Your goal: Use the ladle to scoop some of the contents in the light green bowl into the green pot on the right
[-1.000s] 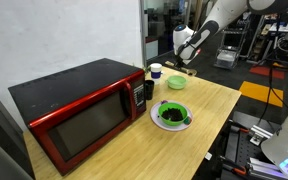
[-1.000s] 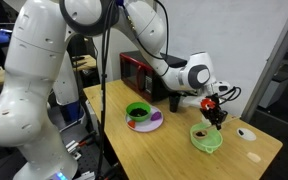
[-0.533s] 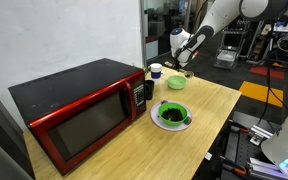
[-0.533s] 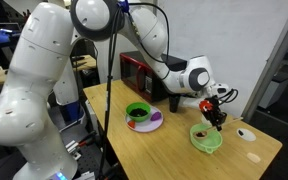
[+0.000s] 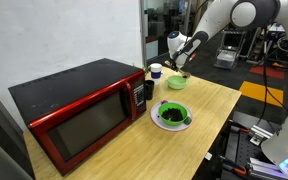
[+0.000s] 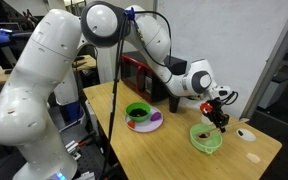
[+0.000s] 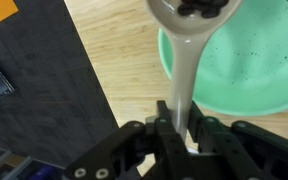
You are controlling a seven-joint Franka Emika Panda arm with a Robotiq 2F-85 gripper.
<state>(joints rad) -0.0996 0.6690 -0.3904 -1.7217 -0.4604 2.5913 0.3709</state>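
Gripper (image 7: 181, 128) clamped on ladle (image 7: 185, 60) handle, scoop with dark bits cut off at top, over bowl (image 7: 252, 72) rim, bowl partly out of frame, pot (image 6: 137, 111) mid-tabletop, contents unclear

Microwave (image 5: 79, 115) crowding green pot (image 5: 171, 113), open tabletop (image 5: 206, 100) beside

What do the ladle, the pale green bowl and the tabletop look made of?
Ladle: pale, glossy, probably plastic, no grain shows. Bowl: likely plastic, smooth uniform mint with dark specks. Tabletop: wood or laminate, visible grain lines.
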